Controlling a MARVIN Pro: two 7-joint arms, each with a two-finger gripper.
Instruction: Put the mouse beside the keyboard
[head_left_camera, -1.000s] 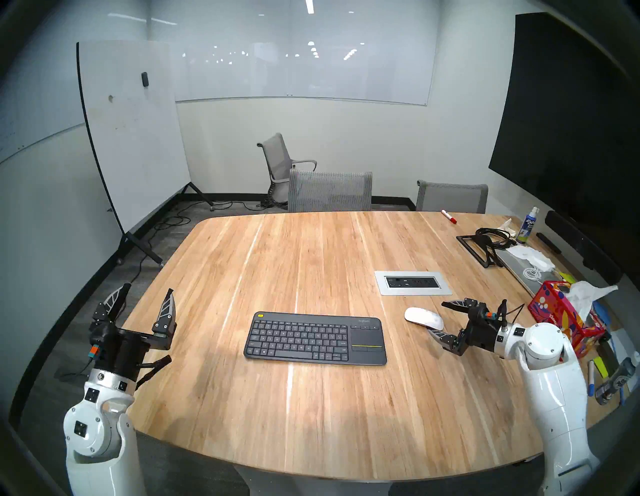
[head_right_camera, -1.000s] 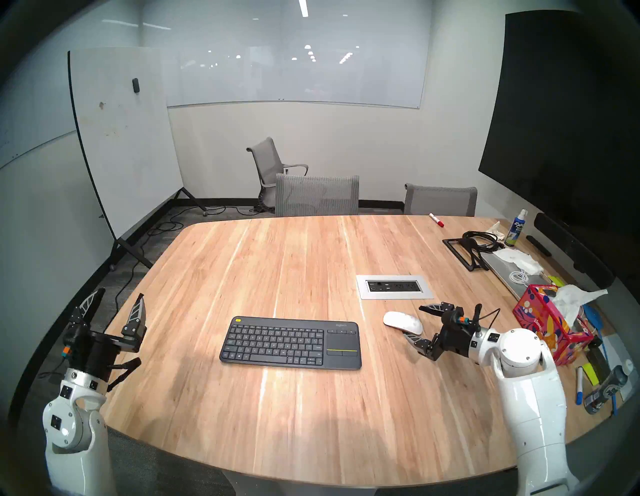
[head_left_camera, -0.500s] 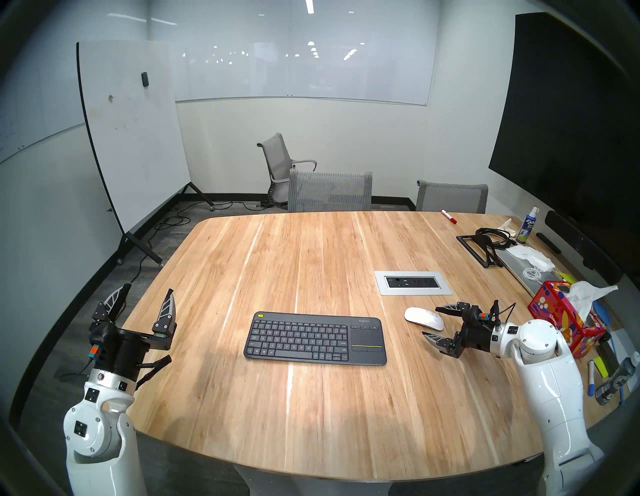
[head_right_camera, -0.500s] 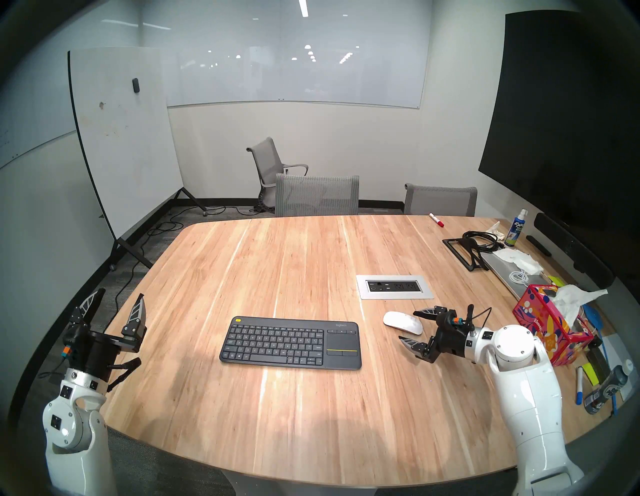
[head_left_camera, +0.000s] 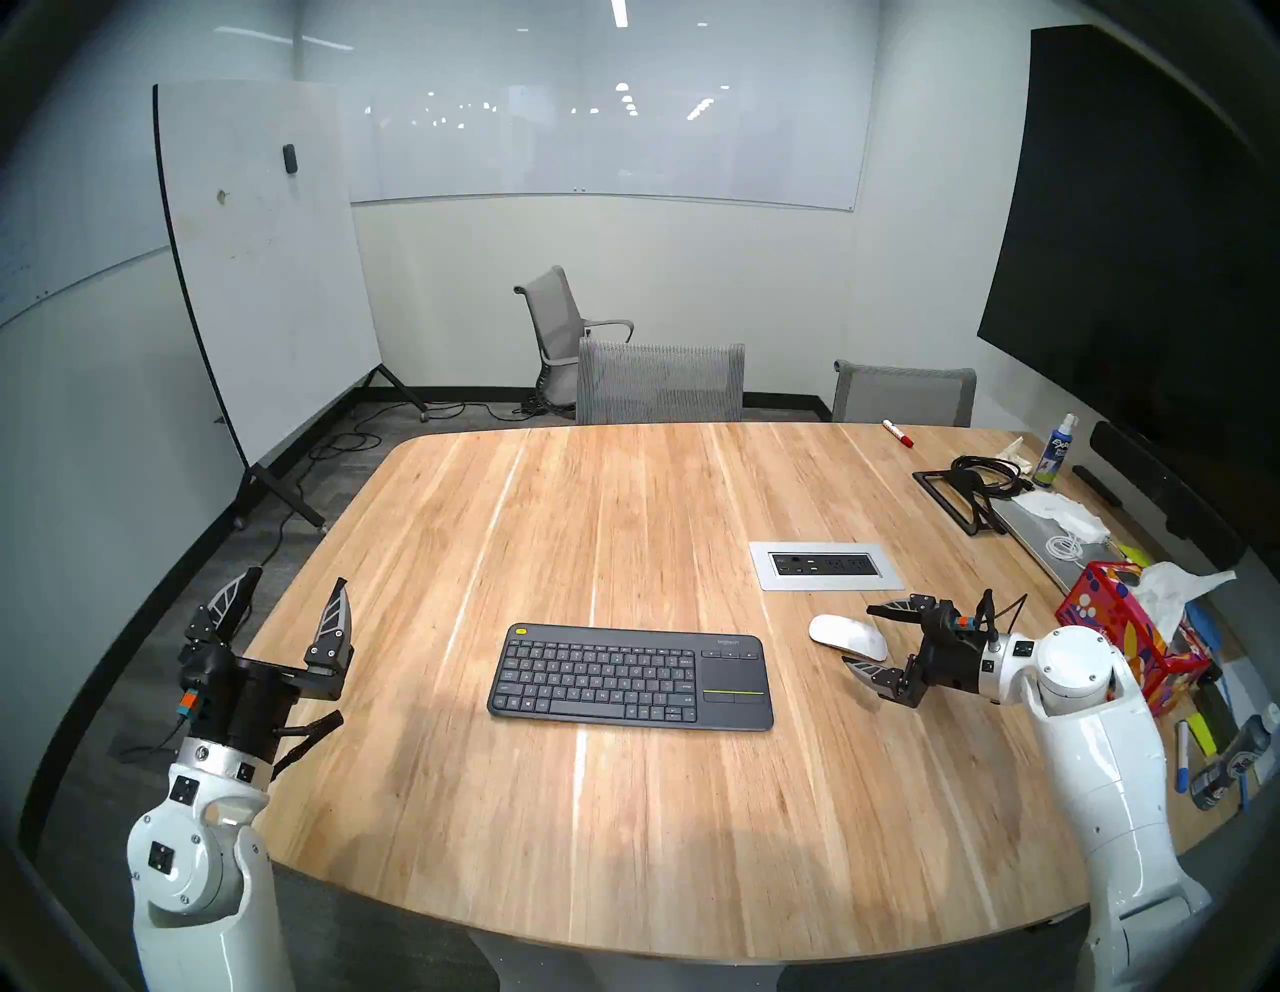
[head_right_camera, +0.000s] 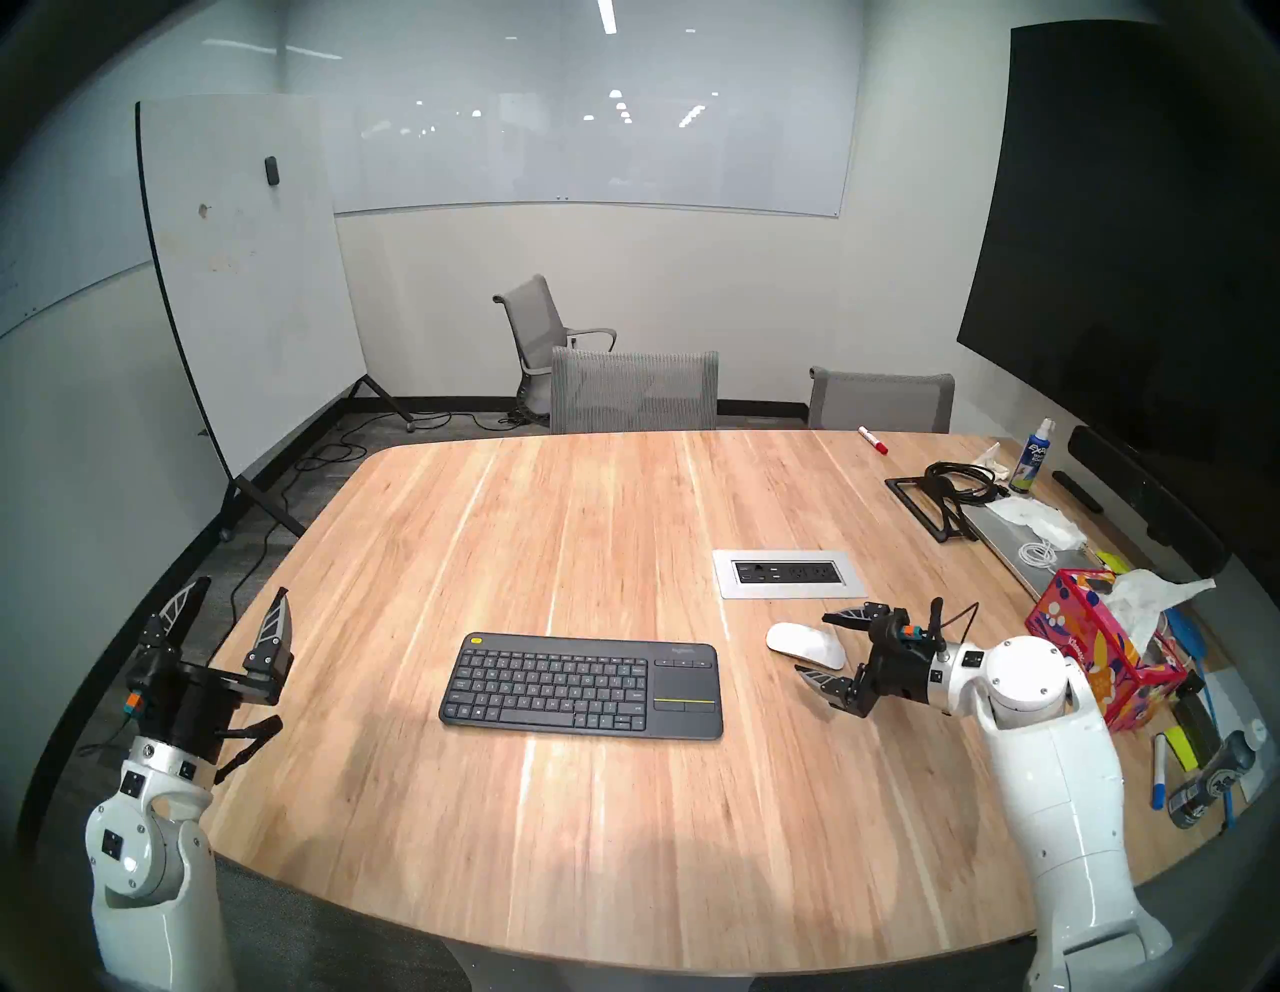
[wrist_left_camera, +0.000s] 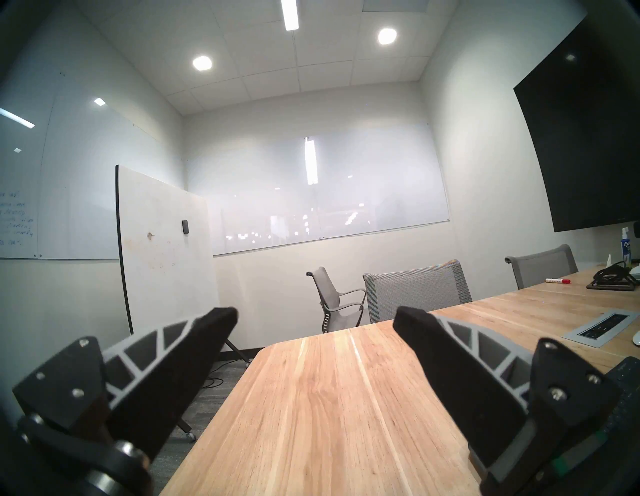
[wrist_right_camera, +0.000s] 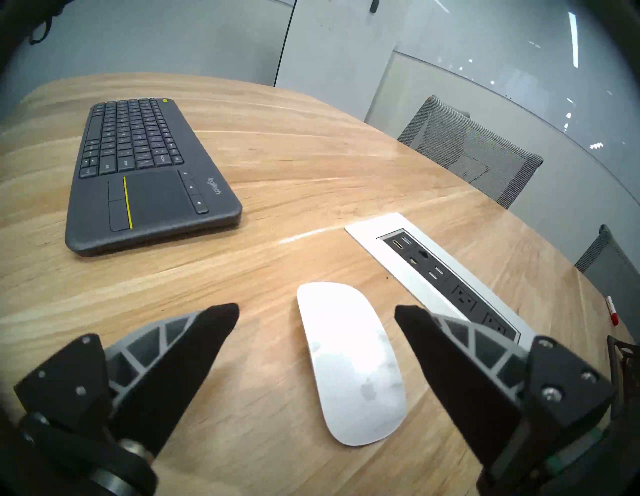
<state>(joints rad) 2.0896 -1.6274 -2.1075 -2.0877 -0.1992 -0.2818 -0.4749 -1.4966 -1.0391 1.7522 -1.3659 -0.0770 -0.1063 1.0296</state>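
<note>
You're looking at an office meeting room: a large wooden conference table (head_left_camera: 623, 526) with a power and data socket panel (head_left_camera: 825, 566) set into its top, and grey mesh office chairs (head_left_camera: 659, 382) drawn up along its far side. A long glass whiteboard (head_left_camera: 609, 138) covers the back wall, a rolling whiteboard (head_left_camera: 263, 277) stands in the corner on your left, and a big dark wall screen (head_left_camera: 1136, 228) hangs on your right. A red marker (head_left_camera: 898, 434) and a bottle of whiteboard cleaner (head_left_camera: 1055, 452) lie at the table's far right.

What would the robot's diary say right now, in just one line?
right tool: open, straddling mouse, not gripping | left tool: open, empty | keyboard: left of mouse, gap between
</note>
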